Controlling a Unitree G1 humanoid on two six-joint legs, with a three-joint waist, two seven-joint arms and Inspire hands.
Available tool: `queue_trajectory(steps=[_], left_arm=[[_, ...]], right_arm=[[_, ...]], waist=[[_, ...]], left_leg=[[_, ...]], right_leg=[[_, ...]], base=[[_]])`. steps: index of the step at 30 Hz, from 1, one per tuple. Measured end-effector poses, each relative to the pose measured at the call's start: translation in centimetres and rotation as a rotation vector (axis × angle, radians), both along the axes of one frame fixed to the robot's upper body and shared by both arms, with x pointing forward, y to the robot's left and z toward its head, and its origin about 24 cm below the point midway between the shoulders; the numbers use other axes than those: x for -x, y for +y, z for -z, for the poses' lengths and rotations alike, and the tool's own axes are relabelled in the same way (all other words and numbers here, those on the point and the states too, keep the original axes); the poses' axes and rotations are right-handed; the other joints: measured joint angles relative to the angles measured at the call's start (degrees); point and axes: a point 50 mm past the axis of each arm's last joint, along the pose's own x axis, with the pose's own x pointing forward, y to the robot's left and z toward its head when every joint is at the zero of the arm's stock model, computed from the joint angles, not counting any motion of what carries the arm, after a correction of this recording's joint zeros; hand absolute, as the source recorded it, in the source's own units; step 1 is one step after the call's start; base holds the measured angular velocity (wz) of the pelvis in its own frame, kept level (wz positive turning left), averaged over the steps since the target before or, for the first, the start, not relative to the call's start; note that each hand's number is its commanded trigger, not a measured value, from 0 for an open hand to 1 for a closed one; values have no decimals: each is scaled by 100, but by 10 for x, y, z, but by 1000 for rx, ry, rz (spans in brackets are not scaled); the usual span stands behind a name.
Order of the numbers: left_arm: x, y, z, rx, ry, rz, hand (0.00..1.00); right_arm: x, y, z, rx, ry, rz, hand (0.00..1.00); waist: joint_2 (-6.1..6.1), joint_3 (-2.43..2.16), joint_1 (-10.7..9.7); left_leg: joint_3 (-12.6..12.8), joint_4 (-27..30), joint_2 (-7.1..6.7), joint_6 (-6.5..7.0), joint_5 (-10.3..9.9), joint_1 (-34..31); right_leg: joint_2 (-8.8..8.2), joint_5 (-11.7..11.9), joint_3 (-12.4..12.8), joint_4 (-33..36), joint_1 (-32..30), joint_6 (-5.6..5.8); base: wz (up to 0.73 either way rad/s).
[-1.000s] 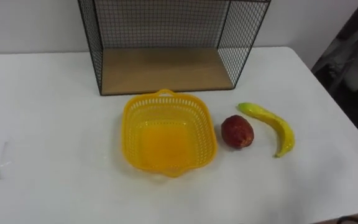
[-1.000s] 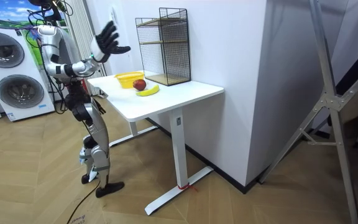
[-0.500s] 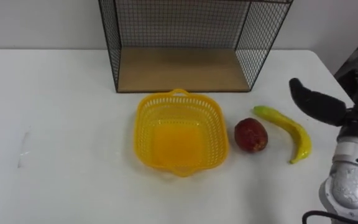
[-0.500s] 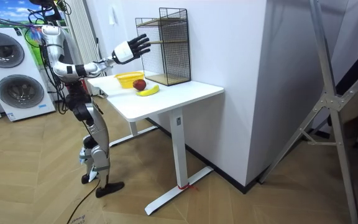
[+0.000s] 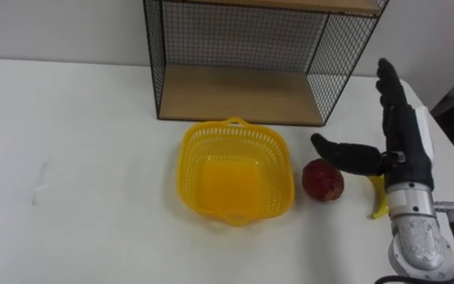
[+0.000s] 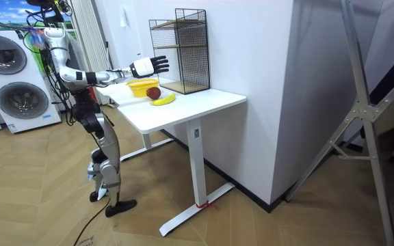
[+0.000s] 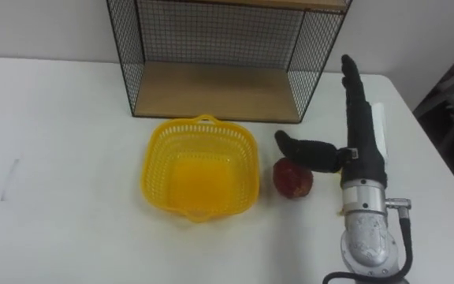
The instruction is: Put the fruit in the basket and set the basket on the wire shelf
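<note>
An empty yellow plastic basket (image 5: 230, 171) (image 7: 199, 168) sits on the white table (image 5: 69, 142) in front of the black wire shelf (image 5: 243, 87). A dark red fruit (image 5: 322, 181) (image 7: 292, 179) lies just right of the basket. Right of it lies a yellow banana (image 5: 377, 201), mostly hidden behind my right hand (image 5: 400, 146) (image 7: 361, 138). That hand hovers open above both fruits, fingers straight toward the shelf and thumb out over the red fruit. In the room view the right arm reaches out over the table, the hand (image 6: 150, 65) above the fruit (image 6: 154, 93).
The shelf (image 7: 211, 79) has a wooden bottom board (image 5: 239, 93) and a wooden upper board, with mesh sides. The table's right edge (image 5: 448, 150) lies close beside my hand. Washing machines (image 6: 9, 75) stand behind me in the room view.
My right hand has come in from the lower right and moved forward and left over the banana and red fruit. The arm lowered from a raised pose. The eye view has shifted.
</note>
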Motion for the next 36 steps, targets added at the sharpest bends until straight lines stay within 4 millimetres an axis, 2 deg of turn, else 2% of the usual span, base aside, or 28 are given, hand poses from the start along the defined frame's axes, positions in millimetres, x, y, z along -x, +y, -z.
queue_trajectory(steps=[12,17,21,27,36], left_arm=[[2,0,0,10,21,-1,0],[1,0,0,9,21,5,0],[-2,0,-1,6,10,18,0],[-3,0,-1,2,5,29,0],[5,0,0,-9,56,22,0]], right_arm=[[2,3,11,0,61,-38,0],[3,3,12,3,68,-41,0],[3,3,13,3,69,-42,0],[3,3,14,5,76,-39,0],[14,-5,56,24,288,-19,0]], waist=[[-13,17,-3],[-6,23,-2],[18,49,-2],[23,50,-7],[51,32,-6]], left_leg=[[-4,-6,0,-8,1,4],[-5,-28,0,-8,1,14],[-8,-24,0,-8,1,5],[-35,-14,1,-9,2,-21],[-119,35,0,-12,4,25]], right_leg=[[0,27,-10,13,10,-6],[4,27,-10,0,12,-6],[3,27,-18,-2,-1,-5],[0,26,-44,-1,-15,-5],[-11,26,-75,5,77,-5]], base=[[0],[0],[0],[0],[3]])
